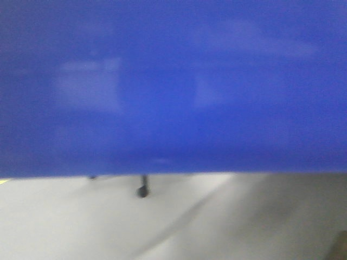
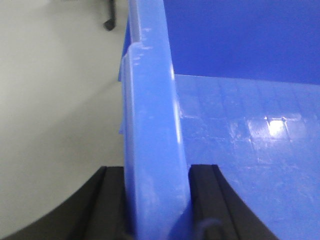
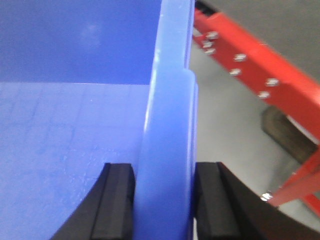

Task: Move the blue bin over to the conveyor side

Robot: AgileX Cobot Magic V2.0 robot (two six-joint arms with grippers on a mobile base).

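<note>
Blurred and close, the blue bin [image 1: 173,81] fills the upper part of the front view. Below its bottom edge lies pale floor [image 1: 108,227], with a dark caster [image 1: 142,190] just under the bin. From that strip of floor I judge the bin is carried off the ground.

In the left wrist view, the left gripper [image 2: 157,200] pinches the bin's thick rolled rim. One black finger [image 2: 107,200] sits outside the wall, the other inside above the glossy bin bottom. The wrist looks straight along the rim.

In the right wrist view, the right gripper [image 3: 165,200] clamps the opposite rim the same way, fingers pressed to either face. Off the bin's outer side runs a red bolted frame [image 3: 250,70]. The dark grey above it I take for the conveyor [image 3: 280,20], near the bin but apart from it.

To carry well, both arms should travel together at one height with their spacing fixed, so neither rim twists or slips. They should clear the red frame before lowering.
</note>
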